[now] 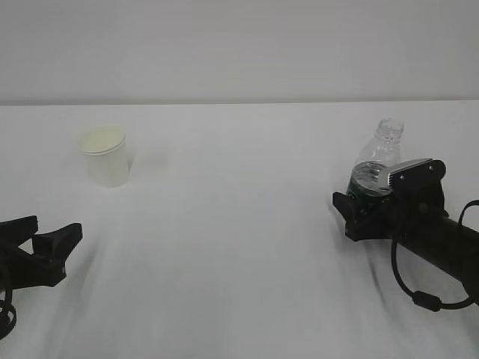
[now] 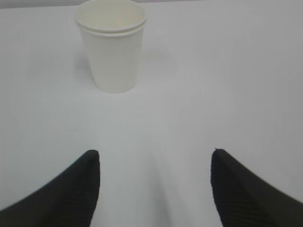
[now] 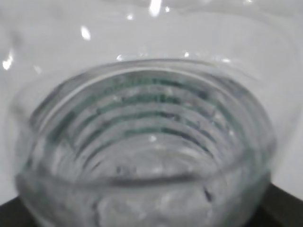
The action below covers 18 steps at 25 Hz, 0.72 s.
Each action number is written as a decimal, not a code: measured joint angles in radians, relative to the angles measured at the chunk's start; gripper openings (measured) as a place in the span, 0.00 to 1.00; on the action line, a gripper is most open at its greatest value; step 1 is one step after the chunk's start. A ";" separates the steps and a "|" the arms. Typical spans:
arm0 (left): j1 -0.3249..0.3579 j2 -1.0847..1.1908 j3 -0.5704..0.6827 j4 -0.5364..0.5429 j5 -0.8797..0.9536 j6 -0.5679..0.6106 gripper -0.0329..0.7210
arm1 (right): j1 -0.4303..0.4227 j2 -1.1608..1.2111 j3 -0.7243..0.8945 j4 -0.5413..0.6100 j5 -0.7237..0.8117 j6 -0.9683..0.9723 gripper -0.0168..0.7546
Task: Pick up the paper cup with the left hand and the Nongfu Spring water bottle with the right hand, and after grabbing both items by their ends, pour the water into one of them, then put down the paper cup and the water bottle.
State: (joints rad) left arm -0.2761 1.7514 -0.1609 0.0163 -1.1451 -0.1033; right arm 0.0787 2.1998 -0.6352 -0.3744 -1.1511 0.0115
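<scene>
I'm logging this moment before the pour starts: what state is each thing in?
Paper cup: upright on the table, not held.
Water bottle: upright, no cap, right gripper around its lower part.
Left gripper: open, short of the cup, holding nothing.
Right gripper: grip not confirmed.

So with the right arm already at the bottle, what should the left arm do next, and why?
Probably ease the left gripper forward toward the paper cup: its jaws stand open and empty, the cup stands upright ahead and slightly left, well short of contact.
</scene>
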 joint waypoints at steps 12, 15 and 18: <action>0.000 0.000 0.000 -0.007 0.000 0.008 0.74 | 0.000 -0.018 0.002 -0.038 0.008 0.002 0.71; 0.000 0.002 0.000 -0.008 0.000 0.008 0.74 | 0.000 -0.052 0.017 -0.038 0.025 0.002 0.71; 0.000 0.006 0.000 -0.008 0.000 0.010 0.74 | 0.000 -0.078 0.034 -0.038 0.026 0.002 0.70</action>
State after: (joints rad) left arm -0.2761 1.7575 -0.1609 0.0087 -1.1451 -0.0935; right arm 0.0787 2.1214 -0.6010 -0.4119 -1.1246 0.0132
